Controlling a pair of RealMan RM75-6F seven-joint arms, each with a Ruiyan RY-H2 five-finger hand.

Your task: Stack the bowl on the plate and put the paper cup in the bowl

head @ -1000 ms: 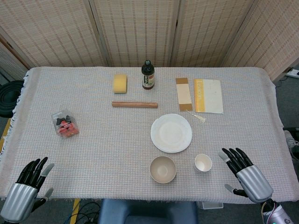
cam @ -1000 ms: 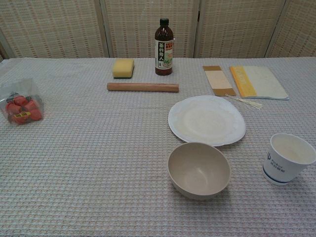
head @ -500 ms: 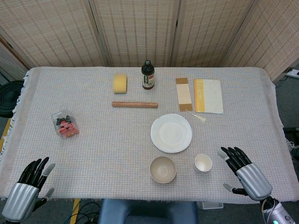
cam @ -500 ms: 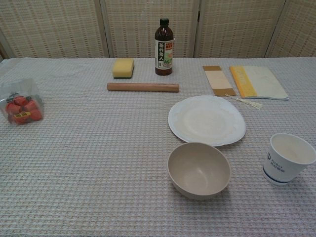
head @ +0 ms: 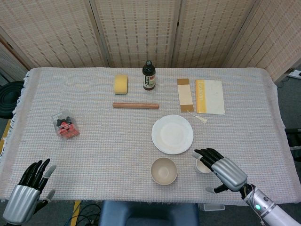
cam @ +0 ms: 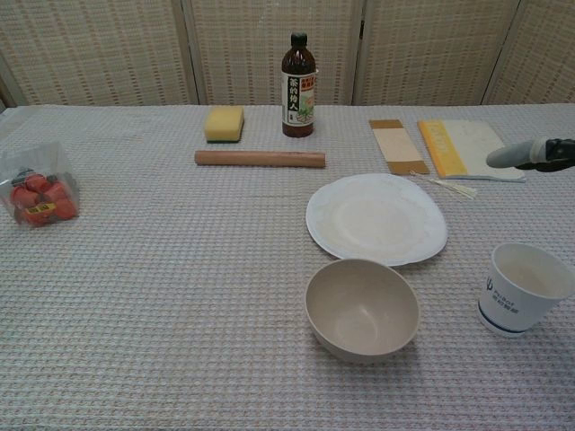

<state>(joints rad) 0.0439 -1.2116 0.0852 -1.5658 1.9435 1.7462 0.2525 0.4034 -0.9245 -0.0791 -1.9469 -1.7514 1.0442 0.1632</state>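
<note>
First, noted the left robot hand (head: pixel 28 193) off the near left corner of the bench (head: pixel 103 150), fingers spread and pointing up the cloth, holding nothing. Found a clear bag (head: pixel 66 125) of red pieces further in on the left side, well apart from everything else. Saw a yellow sponge (head: pixel 121 84) toward the far edge, a wooden stick (head: pixel 135 105) lying crosswise just nearer than it, and a dark bottle (head: pixel 149 76) standing upright beside the sponge.

Found the bowl (head: pixel 164 170) near the front edge, upright and empty, resting on the cloth and not on the plate (head: pixel 172 134), which lay flat just behind it with a narrow gap between. Spotted a brown card (head: pixel 185 94) and a yellow-edged booklet (head: pixel 209 96) side by side beyond the plate.

Found the paper cup (cam: pixel 523 289) upright on the cloth to the right of the bowl, not in it. Saw the right robot hand (head: pixel 223 169) over the cup's right side, fingers apart and stretched across its rim from above, gripping nothing; caught only a fingertip in the chest view, well above the cup.
</note>
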